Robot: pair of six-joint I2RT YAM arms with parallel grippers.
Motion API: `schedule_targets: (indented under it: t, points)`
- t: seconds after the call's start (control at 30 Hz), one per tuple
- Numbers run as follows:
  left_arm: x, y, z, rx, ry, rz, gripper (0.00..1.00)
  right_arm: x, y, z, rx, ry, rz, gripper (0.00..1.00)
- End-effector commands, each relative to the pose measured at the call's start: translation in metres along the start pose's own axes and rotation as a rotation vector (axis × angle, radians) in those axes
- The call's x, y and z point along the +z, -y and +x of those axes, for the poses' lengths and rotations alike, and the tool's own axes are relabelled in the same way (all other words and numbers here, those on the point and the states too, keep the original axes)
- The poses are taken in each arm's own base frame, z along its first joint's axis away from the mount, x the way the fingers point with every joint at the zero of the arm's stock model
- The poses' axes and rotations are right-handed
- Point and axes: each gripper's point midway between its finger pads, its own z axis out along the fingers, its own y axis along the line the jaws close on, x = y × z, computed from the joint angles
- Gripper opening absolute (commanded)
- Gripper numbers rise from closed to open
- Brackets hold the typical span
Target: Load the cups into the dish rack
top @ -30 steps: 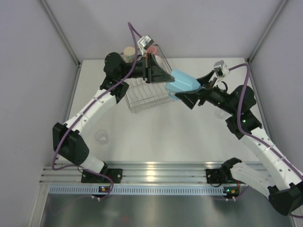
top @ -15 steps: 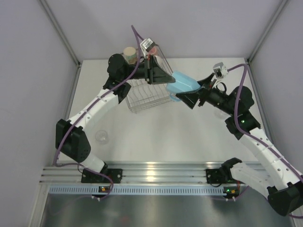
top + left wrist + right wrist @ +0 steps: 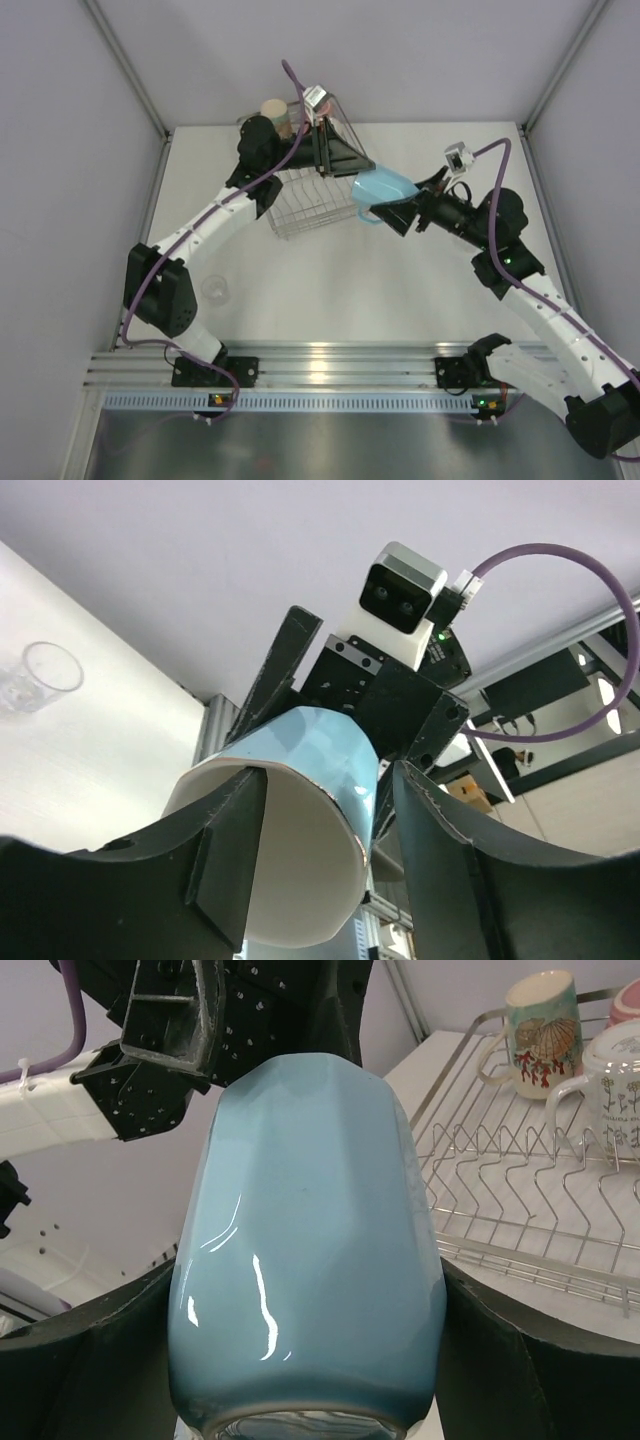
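A light blue cup (image 3: 305,1250) is smooth, glossy glazed ceramic that catches bright highlights. The dish rack (image 3: 540,1257) is thin, shiny silver metal wire; a small tumbler (image 3: 40,675) on the matt white table (image 3: 90,770) is clear glass

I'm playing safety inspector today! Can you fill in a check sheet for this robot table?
Surface: white table, no spills seen.
Job's things: light blue cup held sideways in the air beside the dish rack; patterned mug in the rack; glass tumbler on the table.
Clutter: nothing seen.
End effectors: right end effector shut on light blue cup; left end effector open astride its rim.
Cables: purple cables loop above both arms.
Surroundings: grey walls, metal posts.
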Motion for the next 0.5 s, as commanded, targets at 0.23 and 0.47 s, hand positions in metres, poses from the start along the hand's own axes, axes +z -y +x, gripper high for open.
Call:
schedule_targets:
  t: [0.23, 0.47]
  points:
    - [-0.040, -0.054, -0.066, 0.348, 0.220, -0.394, 0.67, -0.008, -0.012, -0.021, 0.054, 0.059, -0.005, 0.00]
    - [-0.083, -0.073, -0.085, 0.565, 0.251, -0.677, 0.69, -0.015, -0.001, -0.018, 0.139, 0.039, 0.082, 0.00]
